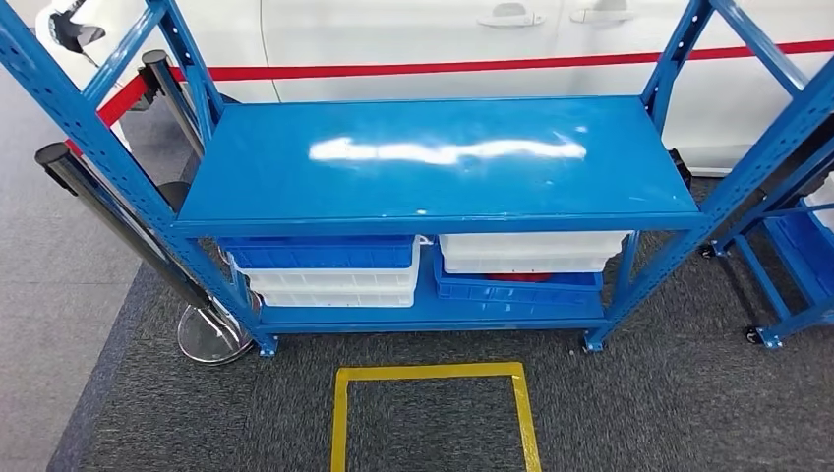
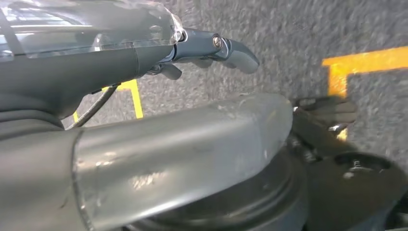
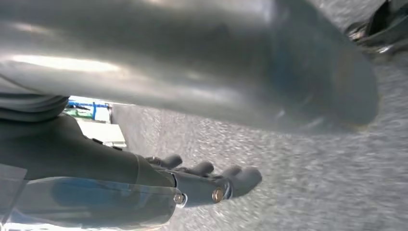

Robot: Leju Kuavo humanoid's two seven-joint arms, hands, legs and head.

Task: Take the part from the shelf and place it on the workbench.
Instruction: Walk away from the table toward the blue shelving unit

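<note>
A blue metal rack [image 1: 443,211] stands in front of me in the head view, and its glossy top board [image 1: 295,177] carries only a light glare. On its lower level sit blue and white bins [image 1: 329,270] on the left and a white bin over a blue one [image 1: 521,267] on the right. A bit of red [image 1: 521,278] shows inside that blue bin; I cannot tell what it is. My left hand [image 2: 211,48] hangs over the carpet with its fingers straight, holding nothing. My right hand [image 3: 207,180] hangs the same way, also holding nothing.
A yellow taped square [image 1: 433,374] marks the grey carpet just before the rack. Black stanchion posts [image 1: 108,211] with a chrome base [image 1: 211,334] stand at the rack's left end. Another blue wheeled frame [image 1: 787,256] is at the right, and a white car [image 1: 443,39] is behind.
</note>
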